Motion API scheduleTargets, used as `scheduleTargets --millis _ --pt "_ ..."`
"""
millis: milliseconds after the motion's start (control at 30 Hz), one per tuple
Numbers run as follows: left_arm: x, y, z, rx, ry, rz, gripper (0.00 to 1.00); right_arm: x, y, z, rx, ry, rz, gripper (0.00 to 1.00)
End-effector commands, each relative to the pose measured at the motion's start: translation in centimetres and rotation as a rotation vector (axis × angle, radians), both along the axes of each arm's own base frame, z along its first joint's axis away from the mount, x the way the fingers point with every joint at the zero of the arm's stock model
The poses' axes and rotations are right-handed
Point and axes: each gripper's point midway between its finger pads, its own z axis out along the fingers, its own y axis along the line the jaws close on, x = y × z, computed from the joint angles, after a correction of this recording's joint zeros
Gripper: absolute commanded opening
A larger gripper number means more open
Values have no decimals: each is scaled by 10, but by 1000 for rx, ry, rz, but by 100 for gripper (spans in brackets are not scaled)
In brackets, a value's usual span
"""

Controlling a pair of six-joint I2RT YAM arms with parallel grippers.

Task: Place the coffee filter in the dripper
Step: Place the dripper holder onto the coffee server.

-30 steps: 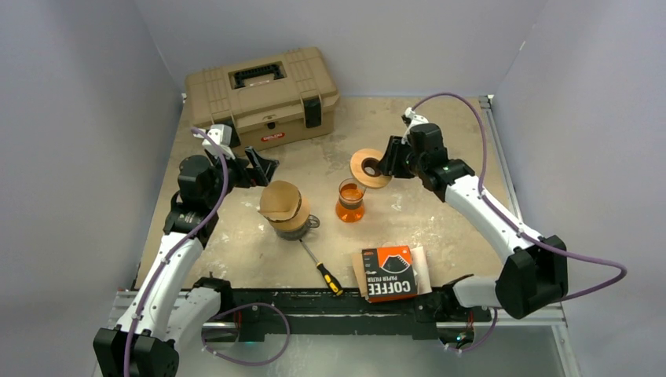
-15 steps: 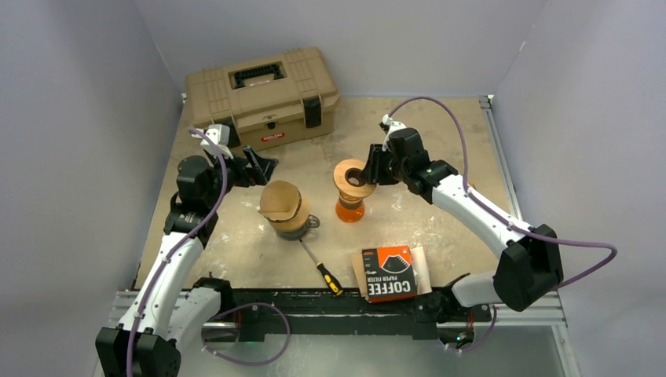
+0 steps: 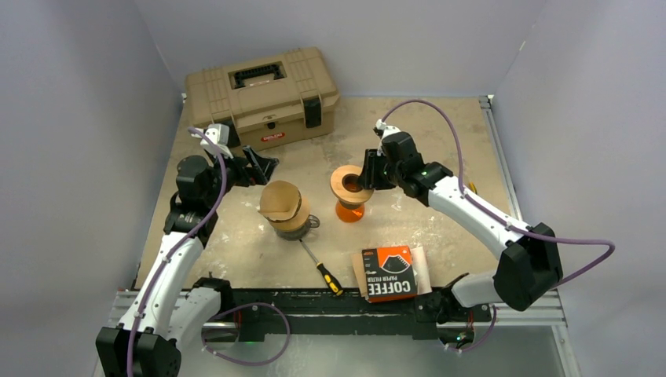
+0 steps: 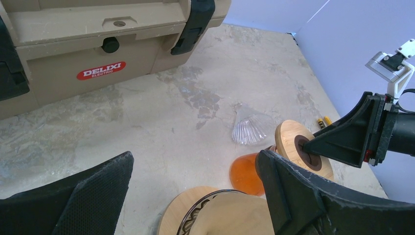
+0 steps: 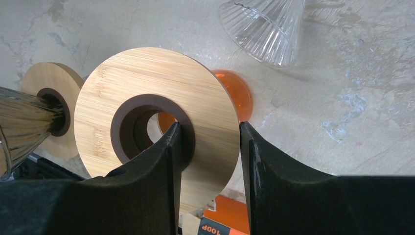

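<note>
Pinched between the right jaws, on the band of wood between centre hole and outer edge: a wooden ring (image 5: pixel 147 78) with a brown inner collar, held tilted above the tabletop (image 3: pixel 440 149). Directly beneath it, an orange carafe (image 3: pixel 349 210), standing upright; contact between the two impossible to judge. Just beyond the carafe, lying on its side on the tabletop, a clear ribbed glass dripper (image 5: pixel 264 29), apart from both arms.

Spread wide and holding nothing: the left jaws, hovering between the front of a tan toolbox (image 3: pixel 261 94) and a second wooden ring (image 5: pixel 41 78). Resting on top of that second ring's stand, just beside the left jaws and well apart from the clear dripper: the brown paper coffee filter (image 3: pixel 280 200). In the right wrist view, a ribbed cone (image 5: pixel 24 122) with its tip in that second ring's hole.

Nearer the arm bases, a screwdriver (image 3: pixel 322 269) with a yellow-and-black handle, and right of it a box of coffee filters (image 3: pixel 389 272) lying flat. Far off toward the right edge of the tabletop, two small yellow bits (image 4: pixel 320 121), too small to identify.
</note>
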Motion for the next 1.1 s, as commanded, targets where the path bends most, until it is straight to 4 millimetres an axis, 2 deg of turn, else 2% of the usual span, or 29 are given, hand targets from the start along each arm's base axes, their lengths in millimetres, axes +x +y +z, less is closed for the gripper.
scheduleTargets --millis 0,267,500,667,933,1067 --pt "3 0 8 -21 -37 -6 99 11 8 24 35 -70 -10 11" --pt "3 1 8 -24 -39 -7 99 13 10 15 22 -58 -11 27" --pt "3 1 8 -25 -39 -10 99 15 7 13 2 -60 -21 36" --pt "3 1 9 -24 -43 -8 99 16 6 15 -3 -67 -21 43" --pt "3 1 8 -28 -42 -10 99 15 3 19 -16 -79 -26 61" --pt "3 1 8 -29 -40 -11 99 15 2 21 -17 -74 -32 66"
